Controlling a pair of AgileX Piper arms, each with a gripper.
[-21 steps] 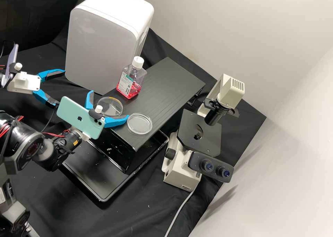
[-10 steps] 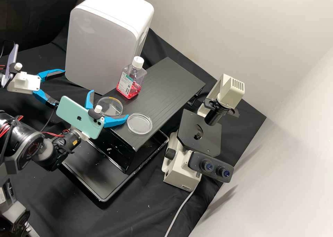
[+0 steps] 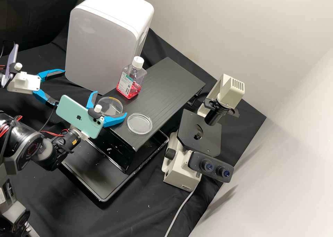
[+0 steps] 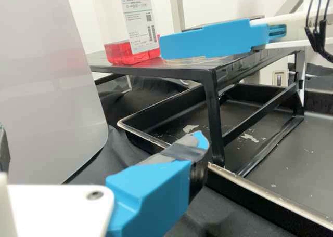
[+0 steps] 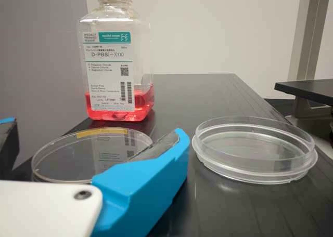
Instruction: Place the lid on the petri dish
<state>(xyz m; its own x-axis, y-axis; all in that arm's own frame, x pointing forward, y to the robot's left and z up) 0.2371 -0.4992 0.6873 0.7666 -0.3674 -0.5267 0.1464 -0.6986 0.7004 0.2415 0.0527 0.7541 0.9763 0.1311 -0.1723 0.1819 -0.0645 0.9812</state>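
Nudging slightly nearer the lid (image 5: 88,154) than a second ago, our right gripper (image 3: 110,104) straddles it, jaws wide; we expect grasping next.

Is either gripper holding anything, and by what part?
Nothing is held. The right gripper, open, straddles the lid lying on the shelf; the left gripper is open and empty.
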